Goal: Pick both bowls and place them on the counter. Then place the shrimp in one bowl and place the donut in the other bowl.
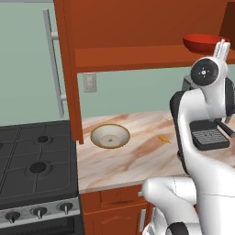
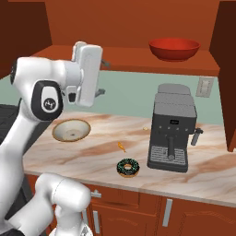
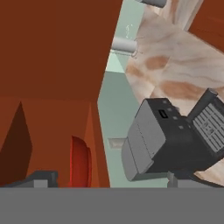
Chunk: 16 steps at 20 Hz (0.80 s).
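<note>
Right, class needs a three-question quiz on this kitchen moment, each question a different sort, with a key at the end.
1. True or false: the red bowl already sits on the counter.
2. Multiple choice: what lies between the cream bowl and the donut in the right base view? A) the shrimp B) a spoon C) a mug
3. Fill in: the gripper is ____, holding nothing, and the hand view looks toward the red bowl on the shelf and the ____ machine.

Key: 1 false, it is on the open cabinet shelf. 2 A. 3 open; coffee.
</note>
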{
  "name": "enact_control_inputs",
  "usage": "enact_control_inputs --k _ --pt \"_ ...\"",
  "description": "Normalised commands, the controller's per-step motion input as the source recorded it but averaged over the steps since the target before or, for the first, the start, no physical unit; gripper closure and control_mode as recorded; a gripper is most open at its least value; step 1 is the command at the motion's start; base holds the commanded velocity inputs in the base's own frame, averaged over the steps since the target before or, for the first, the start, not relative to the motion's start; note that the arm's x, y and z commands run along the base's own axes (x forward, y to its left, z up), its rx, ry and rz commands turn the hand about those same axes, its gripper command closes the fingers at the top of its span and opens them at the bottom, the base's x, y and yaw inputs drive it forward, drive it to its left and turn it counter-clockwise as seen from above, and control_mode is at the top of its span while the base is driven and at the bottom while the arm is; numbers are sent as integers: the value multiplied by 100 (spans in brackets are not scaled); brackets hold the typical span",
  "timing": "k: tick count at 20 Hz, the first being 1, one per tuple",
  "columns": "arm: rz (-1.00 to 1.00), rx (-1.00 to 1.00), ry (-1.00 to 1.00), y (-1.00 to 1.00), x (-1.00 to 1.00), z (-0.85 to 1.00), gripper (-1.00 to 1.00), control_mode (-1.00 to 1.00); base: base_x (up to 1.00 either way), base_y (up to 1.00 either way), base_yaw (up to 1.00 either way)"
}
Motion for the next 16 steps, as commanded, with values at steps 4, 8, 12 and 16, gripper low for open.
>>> enact_control_inputs --k 4,8,12,16 --pt "1 0 0 -17 37 17 -100 -100 0 0 0" --pt "0 0 6 -15 33 21 -100 -100 0 0 0" --pt "0 0 11 -17 37 19 -100 -100 0 0 0" --pt "0 0 8 -18 36 4 -100 -100 0 0 0"
